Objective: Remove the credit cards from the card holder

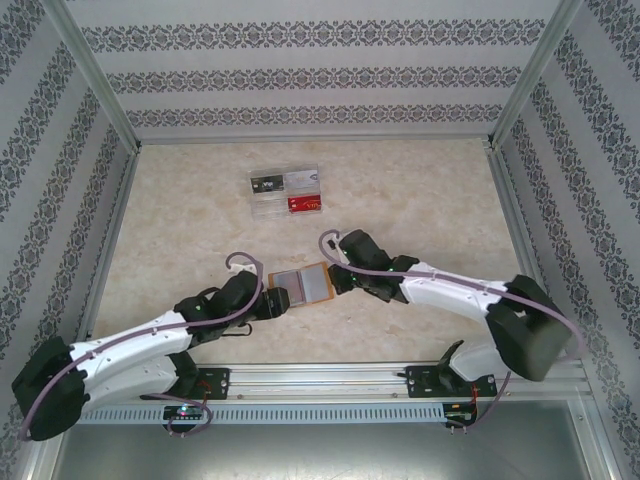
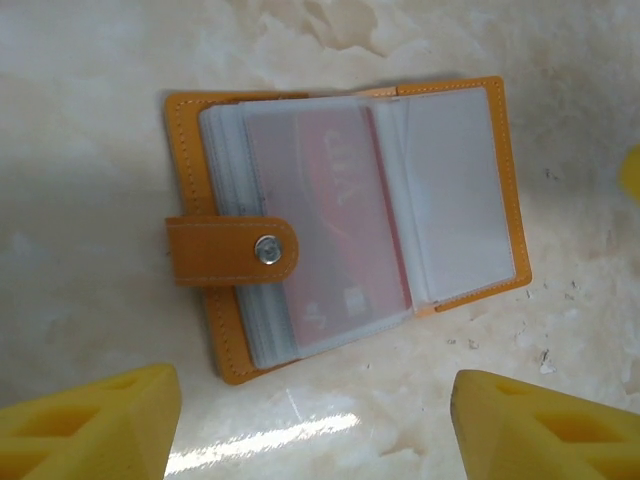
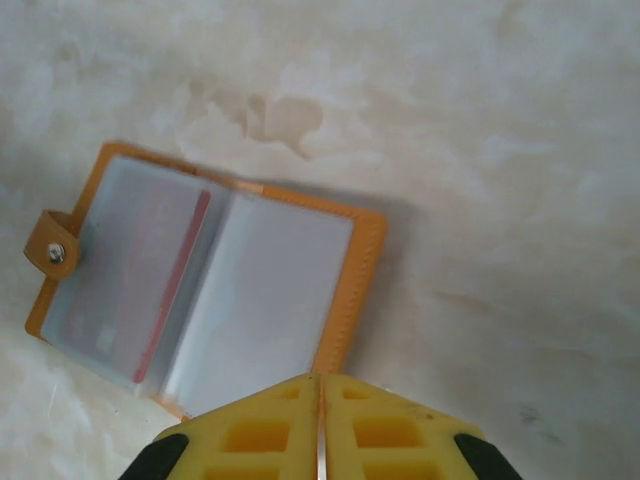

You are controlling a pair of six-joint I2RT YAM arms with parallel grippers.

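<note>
**Work surface / room.** Table: beige marble-look top, w/ metal rail along the near edge. Walls at left, far and right: striped wallpaper w/ dark ornament bands. Aluminium posts run up from the far corners.

**Task item.** Card holder lies open and flat on the table, centre-near, between the two grippers. Orange cover, clear sleeves. A red card sits in one sleeve. The strap w/ snap is folded over the sleeves. A group of cards, one red, lies farther back, well apart from the holder.

**Visibility limits.** Print on the far cards is too small to read. Sleeves are cloudy, so the no. of cards inside can't be told. In the right wrist view the fingers cover the holder's nearest edge; contact can't be confirmed.

**Arm pose.** Both arms reach inward, low over the table.
- Left gripper: fingers spread wide, nothing between them, just beside the holder's left edge.
- Right gripper: fingers pressed together, nothing seen between the pads, at the holder's right edge.
</note>
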